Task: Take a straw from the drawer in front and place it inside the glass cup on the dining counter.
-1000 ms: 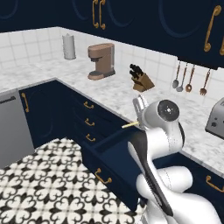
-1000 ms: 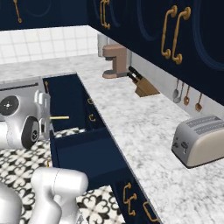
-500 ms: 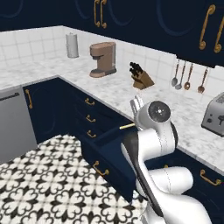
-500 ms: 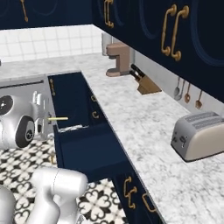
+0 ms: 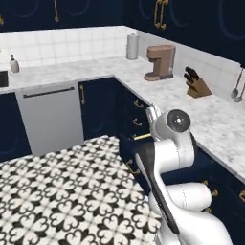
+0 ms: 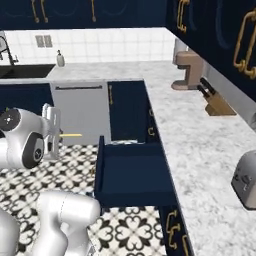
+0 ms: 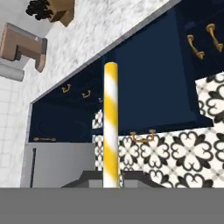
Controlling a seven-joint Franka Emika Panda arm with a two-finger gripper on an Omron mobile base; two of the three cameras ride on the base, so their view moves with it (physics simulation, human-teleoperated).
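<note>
I see the marble worktop (image 6: 200, 145) running round the corner, with a patterned tile floor (image 5: 62, 191) below it. The drawer (image 6: 131, 172) stands pulled out over the floor, its inside dark (I can't make out any contents). Beside it is a grey dishwasher (image 5: 51, 117). On the worktop sit a toaster (image 6: 246, 181), a brown coffee machine (image 5: 159, 62), a knife block (image 5: 196, 82) and a paper roll (image 5: 132, 46). My gripper (image 6: 58, 134) hangs above the floor, off to the side of the open drawer, clamped narrow on the straw (image 7: 110, 122), which sticks straight out from between the fingers, yellow with white stripes, level in the right base view.
</note>
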